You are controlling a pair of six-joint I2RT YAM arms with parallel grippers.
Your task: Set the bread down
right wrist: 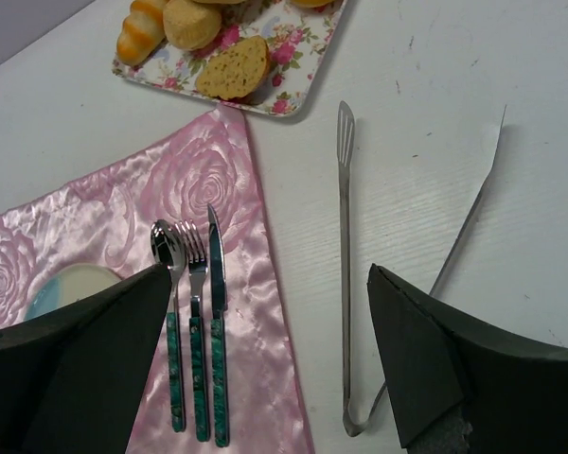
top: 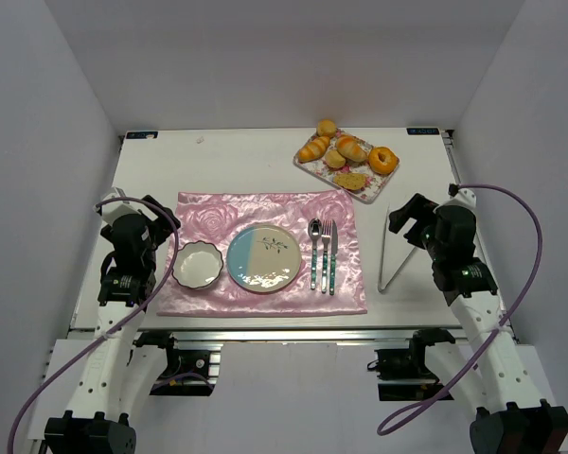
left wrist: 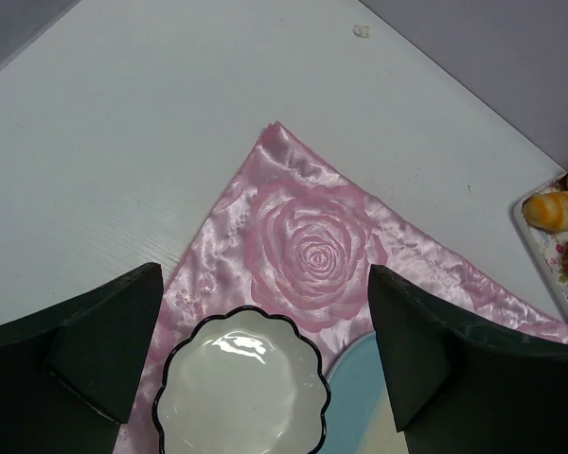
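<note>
The bread (right wrist: pixel 233 68) waits on the tray (right wrist: pixel 298 71) by the table's (top: pixel 227 161) far edge, so the left fingers (left wrist: pixel 104 340) and right fingers (right wrist: pixel 426 359) hover spread and empty, the right ones over the tongs (right wrist: pixel 346 274), probably meant to lift it.

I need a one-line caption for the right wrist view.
Open right gripper hovers over metal tongs, beside cutlery on a pink placemat; the bread lies on the floral tray.

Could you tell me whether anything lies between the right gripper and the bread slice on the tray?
Only the metal tongs: they lie on the table ahead of the open right gripper, between it and the tray. The bread sits uncovered at the tray's near edge.
</note>
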